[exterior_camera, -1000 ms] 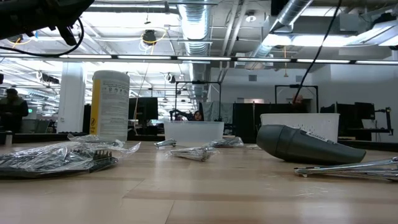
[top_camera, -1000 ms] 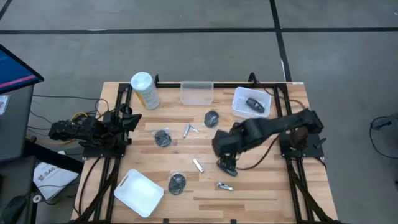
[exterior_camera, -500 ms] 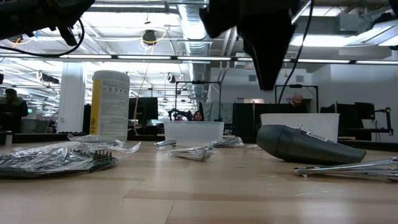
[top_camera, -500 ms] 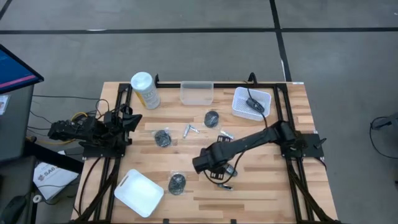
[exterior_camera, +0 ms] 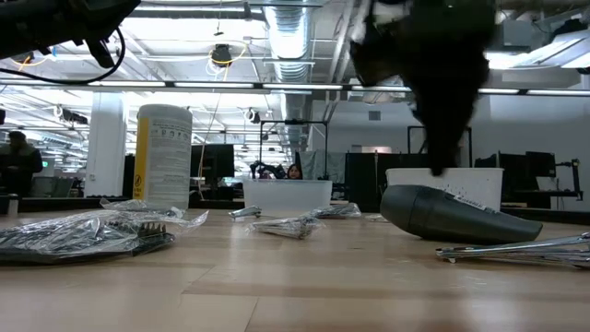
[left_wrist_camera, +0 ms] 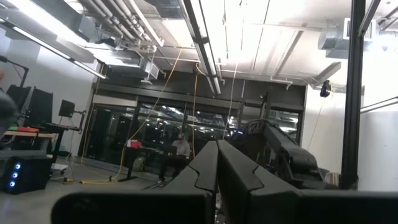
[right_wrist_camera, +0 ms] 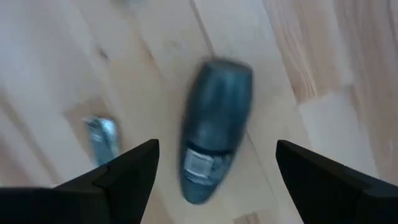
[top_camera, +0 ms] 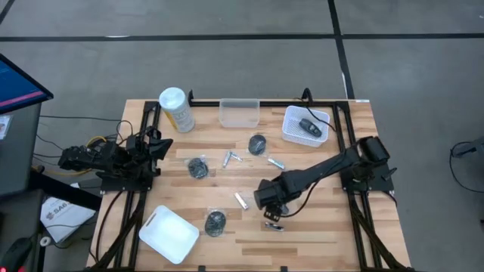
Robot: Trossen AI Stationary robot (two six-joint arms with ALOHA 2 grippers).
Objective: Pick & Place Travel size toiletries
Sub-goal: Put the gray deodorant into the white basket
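My right gripper (top_camera: 273, 202) (right_wrist_camera: 216, 147) is open and points down over a dark oblong piece (right_wrist_camera: 214, 127) (exterior_camera: 450, 215) lying flat on the table. One finger stands on either side of the piece without touching it. A silvery tube (right_wrist_camera: 102, 138) (top_camera: 272, 225) lies beside it. Other silvery tubes (top_camera: 231, 159) (top_camera: 275, 162) (top_camera: 240, 200) and three dark round lumps in clear wrapping (top_camera: 257, 143) (top_camera: 198, 168) (top_camera: 215, 223) lie spread over the table. A second dark piece (top_camera: 310, 127) lies in the white basket (top_camera: 291, 134). My left gripper (left_wrist_camera: 217, 171) is shut, parked over the table's left side.
A tall pale-yellow canister (top_camera: 175, 108) and a clear tub (top_camera: 239, 113) stand at the far edge. A white tray (top_camera: 171, 234) sits at the near left corner. Bare wood shows along the near right side. The black frame rails (top_camera: 355, 208) border the table.
My right arm has stretched out and come down toward the table. It swung a little toward the table's left, then back right, and now hangs over the dark oblong piece. The things on the table have stayed where they were.
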